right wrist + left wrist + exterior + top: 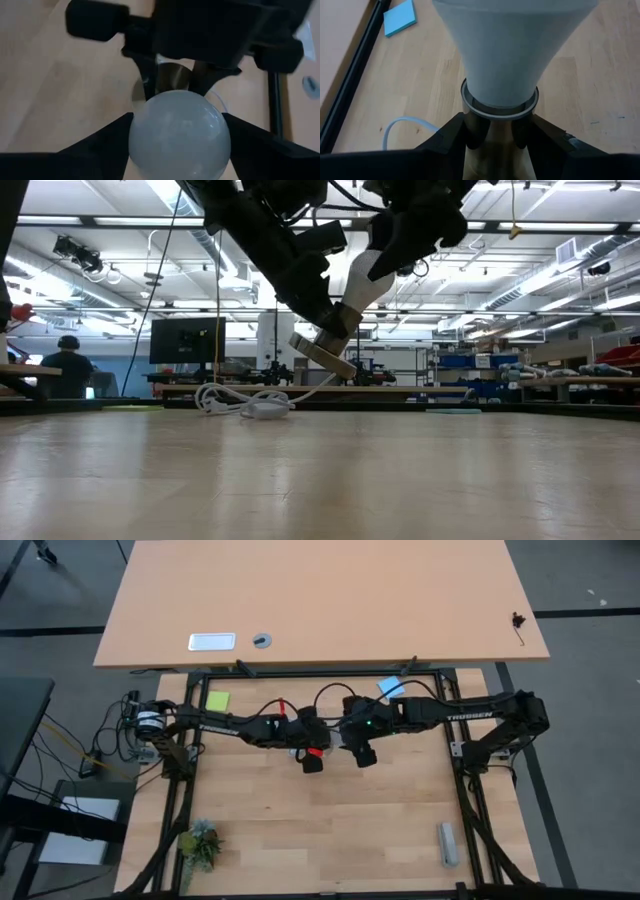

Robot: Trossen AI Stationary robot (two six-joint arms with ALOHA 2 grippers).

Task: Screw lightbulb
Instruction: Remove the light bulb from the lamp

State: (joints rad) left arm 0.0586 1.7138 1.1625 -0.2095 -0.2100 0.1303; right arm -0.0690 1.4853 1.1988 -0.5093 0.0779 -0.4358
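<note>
The white lightbulb (365, 275) stands tilted in the air over the middle of the table, its narrow end in the mouth of a round socket (322, 355). My left gripper (497, 137) is shut on the socket's shiny barrel below the bulb. My right gripper (180, 135) comes from the upper right with its fingers against the bulb's round dome (180, 132). The socket's white cable (245, 402) lies looped on the table behind. My left gripper pinches the socket's metal barrel (492, 135) between its two fingers, just under the ring at the bulb's narrow end. The fingers slant downward from the table's left. The socket is lifted clear of the table and tilted. My right gripper has the bulb's rounded dome between its two fingers, one finger (112, 137) on each side of the widest part (137, 125). It comes slanting down from the table's right, along the bulb's axis. The bulb stands tilted with its narrow end in the socket.
A blue note (389, 687) and a green note (217, 700) lie near the table's far edge. A small plant (200, 843) sits at the near left and a grey bar (447, 843) at the near right. A second desk (320, 600) stands beyond.
</note>
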